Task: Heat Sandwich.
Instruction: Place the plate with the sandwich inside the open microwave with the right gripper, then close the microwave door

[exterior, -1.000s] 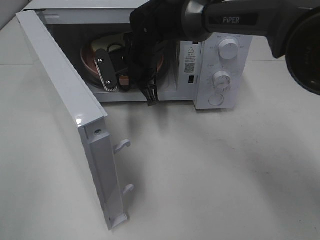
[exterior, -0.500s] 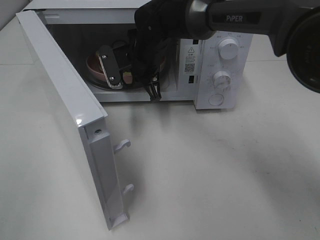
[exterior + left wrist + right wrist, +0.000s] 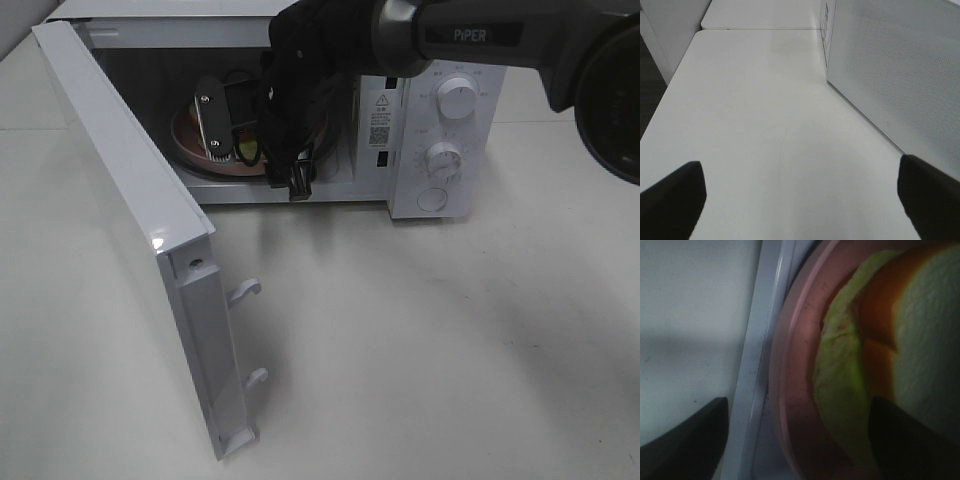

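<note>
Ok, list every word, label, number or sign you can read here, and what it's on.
"PiPER": on the right arm.
Warning triangle sign: on the microwave sticker; its print and the code below are too small to read.
Marks around the knobs: too blurred.
Wrist views: no text.

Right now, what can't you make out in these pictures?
Sandwich: high view, mostly hidden behind the right arm; right wrist view, cut off by the edge.
Pink plate: high view, mostly behind the right fingers.
Labels around the dials: high view, too small.

Pink plate, white microwave, sandwich w/ green filling.
</note>
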`<move>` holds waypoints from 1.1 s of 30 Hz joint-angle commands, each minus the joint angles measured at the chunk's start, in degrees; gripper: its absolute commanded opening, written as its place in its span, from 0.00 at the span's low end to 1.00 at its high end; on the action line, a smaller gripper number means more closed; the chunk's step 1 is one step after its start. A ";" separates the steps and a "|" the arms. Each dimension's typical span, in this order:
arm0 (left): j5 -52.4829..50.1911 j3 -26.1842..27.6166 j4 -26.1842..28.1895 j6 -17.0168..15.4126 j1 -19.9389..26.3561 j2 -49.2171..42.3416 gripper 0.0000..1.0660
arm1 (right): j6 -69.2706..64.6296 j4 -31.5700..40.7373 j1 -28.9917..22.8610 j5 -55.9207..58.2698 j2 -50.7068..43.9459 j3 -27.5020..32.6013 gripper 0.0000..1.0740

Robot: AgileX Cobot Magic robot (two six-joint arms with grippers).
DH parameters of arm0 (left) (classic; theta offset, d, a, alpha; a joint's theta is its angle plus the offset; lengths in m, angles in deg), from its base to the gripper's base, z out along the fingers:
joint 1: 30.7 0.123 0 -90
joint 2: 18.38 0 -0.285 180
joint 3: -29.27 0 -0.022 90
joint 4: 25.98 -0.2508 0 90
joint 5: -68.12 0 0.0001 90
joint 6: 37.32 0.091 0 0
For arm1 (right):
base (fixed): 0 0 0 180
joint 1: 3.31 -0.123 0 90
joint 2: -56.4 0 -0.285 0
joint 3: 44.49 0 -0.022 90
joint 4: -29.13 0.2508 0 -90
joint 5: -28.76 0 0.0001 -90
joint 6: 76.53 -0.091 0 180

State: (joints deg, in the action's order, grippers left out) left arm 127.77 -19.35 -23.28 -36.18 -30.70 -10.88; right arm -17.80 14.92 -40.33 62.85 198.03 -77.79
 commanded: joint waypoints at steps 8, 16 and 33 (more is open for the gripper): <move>-0.34 -0.17 0.06 0.00 -0.23 -1.49 0.92 | -3.15 0.00 0.29 -0.34 -1.72 -0.40 0.71; -0.34 -0.17 0.06 0.00 -0.23 -1.49 0.92 | -5.33 0.06 0.29 -0.52 -3.04 1.15 0.71; -0.34 -0.17 0.06 0.00 -0.23 -1.49 0.92 | -6.25 -0.11 -0.34 -1.66 -9.91 11.69 0.71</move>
State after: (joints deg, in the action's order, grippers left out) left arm 127.77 -19.35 -23.28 -36.18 -30.70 -10.88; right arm -22.96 15.21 -40.44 61.71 189.78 -66.85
